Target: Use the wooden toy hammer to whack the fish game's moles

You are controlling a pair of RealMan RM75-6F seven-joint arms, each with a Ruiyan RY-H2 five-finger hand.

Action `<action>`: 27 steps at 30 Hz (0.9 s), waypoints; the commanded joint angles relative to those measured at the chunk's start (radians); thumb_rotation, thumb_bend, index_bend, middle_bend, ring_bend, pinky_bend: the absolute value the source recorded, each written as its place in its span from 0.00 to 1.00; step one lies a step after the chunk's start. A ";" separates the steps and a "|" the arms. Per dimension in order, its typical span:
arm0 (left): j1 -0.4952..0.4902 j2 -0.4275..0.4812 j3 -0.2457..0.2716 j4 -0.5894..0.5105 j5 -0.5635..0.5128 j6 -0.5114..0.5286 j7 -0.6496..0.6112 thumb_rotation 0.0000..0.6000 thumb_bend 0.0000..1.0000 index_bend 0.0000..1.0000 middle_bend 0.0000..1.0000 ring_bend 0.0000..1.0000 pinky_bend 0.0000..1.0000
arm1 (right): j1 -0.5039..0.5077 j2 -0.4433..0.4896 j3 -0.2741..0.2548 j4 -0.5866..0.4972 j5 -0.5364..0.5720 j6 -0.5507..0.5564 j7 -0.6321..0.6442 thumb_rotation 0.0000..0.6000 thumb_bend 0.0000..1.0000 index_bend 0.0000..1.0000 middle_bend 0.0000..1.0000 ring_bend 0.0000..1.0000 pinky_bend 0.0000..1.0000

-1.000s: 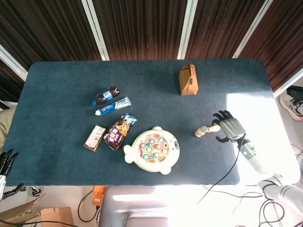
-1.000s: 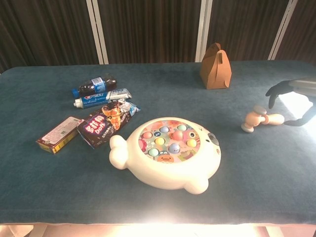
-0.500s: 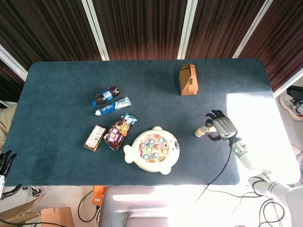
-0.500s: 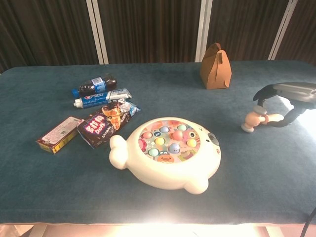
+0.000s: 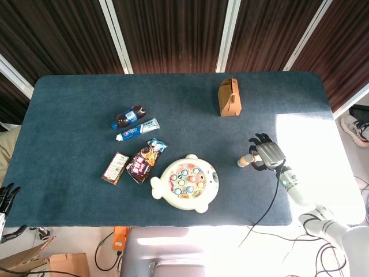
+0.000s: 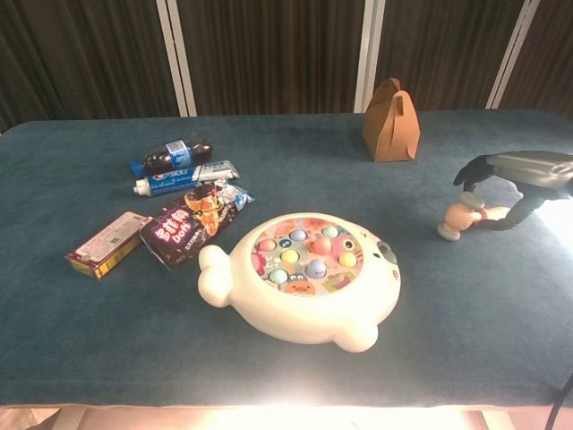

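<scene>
The wooden toy hammer (image 5: 245, 161) (image 6: 458, 218) lies on the blue table at the right, its head pointing left. My right hand (image 5: 266, 154) (image 6: 517, 169) hovers over the handle with its fingers arched down around it; the handle is mostly hidden and no firm grip shows. The white fish game (image 5: 187, 183) (image 6: 309, 273), with several coloured moles on top, sits near the front centre, left of the hammer. My left hand (image 5: 6, 195) hangs off the table's front left corner, fingers apart and holding nothing.
A brown paper box (image 5: 229, 97) (image 6: 390, 121) stands behind the hammer. Left of the fish game lie a cola bottle (image 5: 128, 117), a toothpaste tube (image 5: 138, 129), a snack bag (image 5: 144, 160) and a small flat box (image 5: 115, 168). Strong sunlight falls on the right edge.
My right hand has slid left from beside the handle's end to over the handle, fingers lowering around it. The hammer stays where it was.
</scene>
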 commanded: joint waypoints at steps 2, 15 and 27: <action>0.002 0.002 -0.002 -0.001 -0.002 -0.004 0.000 1.00 0.11 0.00 0.00 0.00 0.07 | 0.001 -0.001 0.001 0.002 0.002 -0.003 -0.003 1.00 0.28 0.52 0.17 0.02 0.01; 0.006 0.010 -0.006 -0.009 -0.007 -0.026 0.010 1.00 0.11 0.00 0.00 0.00 0.07 | 0.005 -0.012 0.004 0.012 0.009 -0.016 -0.020 1.00 0.31 0.54 0.17 0.02 0.01; 0.010 0.014 -0.009 -0.009 -0.004 -0.028 0.009 1.00 0.11 0.00 0.00 0.00 0.07 | 0.005 -0.014 0.008 0.008 0.018 -0.023 -0.038 1.00 0.31 0.55 0.17 0.02 0.02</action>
